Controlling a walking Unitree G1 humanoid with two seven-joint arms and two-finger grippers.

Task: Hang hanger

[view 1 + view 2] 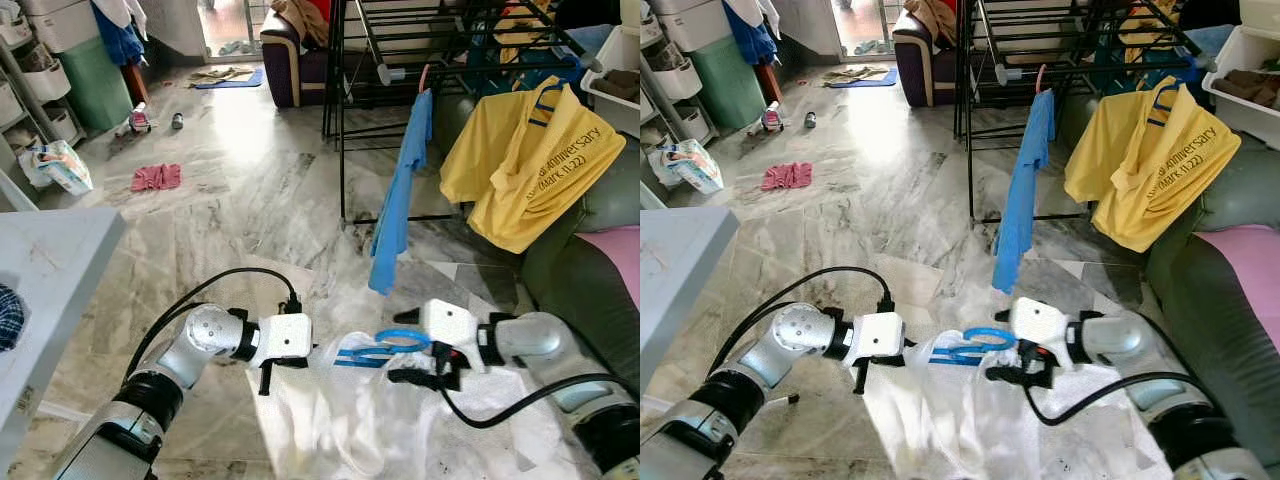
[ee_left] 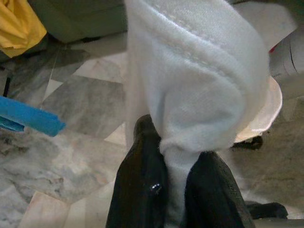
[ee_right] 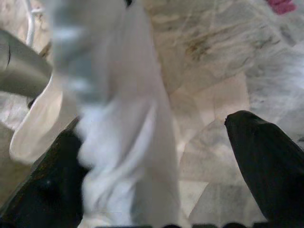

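Your left gripper is clenched on a fold of the white garment; in its wrist view the cloth is pinched tight between the two black fingers and bulges out above them. That grip keeps one side of the garment raised off the floor, so the neck area stays spread between your arms.

Your right gripper is spread wide. Its wrist view has one finger on each side of a hanging strip of the same cloth, with a clear gap to the far finger, so it grips nothing yet. From the head views it sits just beside the hanger, but you can't tell whether it touches it.

That blue hanger lies at the top of the garment, between the two grippers, with its hook loop up and its arms seemingly tucked into the collar. So the shirt looks at least partly threaded on, though the cloth hides how far.

Ahead stands the black rack, with a blue cloth already hung from one rail and a yellow shirt draped nearby. It is well apart from your arms, so my judgement is that you are mid-task: secure the hanger first, then lift and walk forward to hook it on a rail.
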